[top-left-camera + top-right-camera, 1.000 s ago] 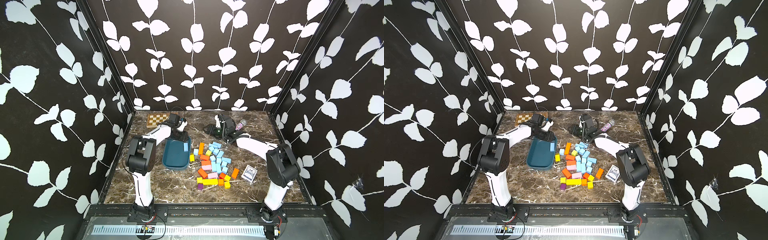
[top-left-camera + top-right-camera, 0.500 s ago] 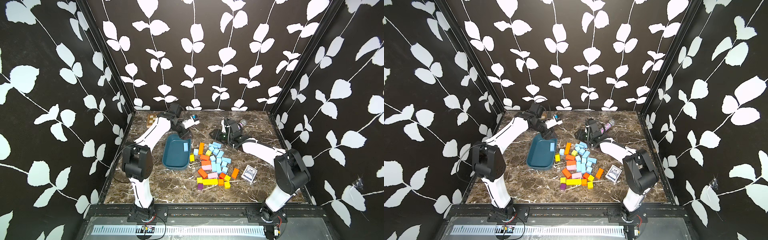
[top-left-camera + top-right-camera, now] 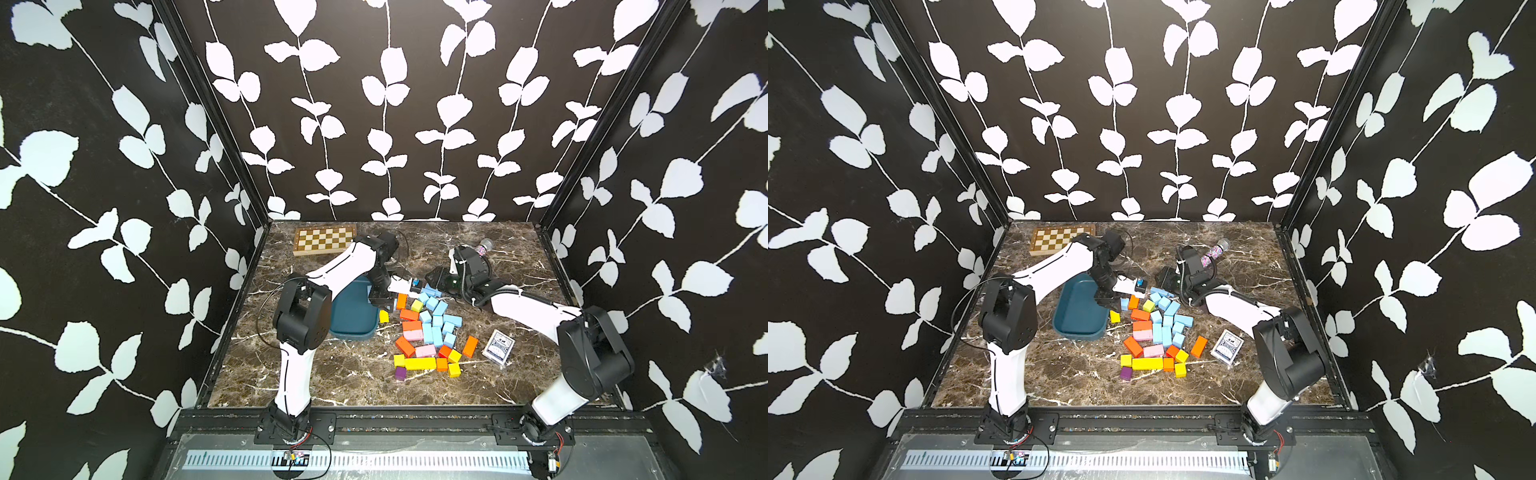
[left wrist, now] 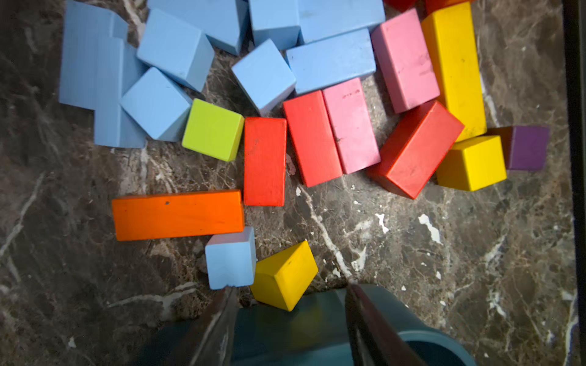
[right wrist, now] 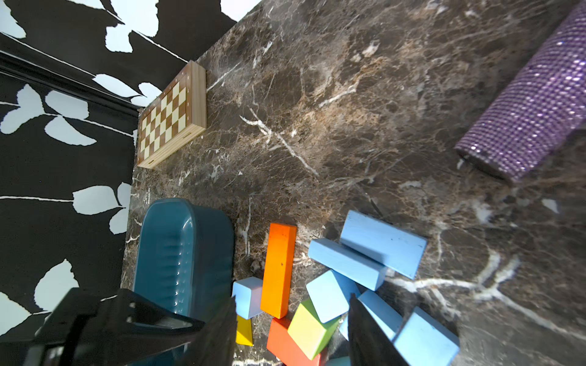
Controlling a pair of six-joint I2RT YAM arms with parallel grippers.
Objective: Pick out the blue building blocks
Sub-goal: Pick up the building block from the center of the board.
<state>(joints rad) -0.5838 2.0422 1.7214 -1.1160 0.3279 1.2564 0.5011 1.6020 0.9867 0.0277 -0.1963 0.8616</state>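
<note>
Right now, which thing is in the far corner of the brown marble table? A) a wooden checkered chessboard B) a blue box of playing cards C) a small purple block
A: the wooden checkered chessboard lies in that far corner, beyond the dark teal oval tray.

Robot lab test cell, three-walled booth with black leaf-print wallpaper walls (image 3: 374, 104), brown marble-look tabletop (image 3: 353, 382), white left arm (image 3: 295, 374) and right arm (image 3: 528, 307) bolted to a black front rail (image 3: 415, 424), slotted cable duct (image 3: 374, 460) just in front of it
</note>
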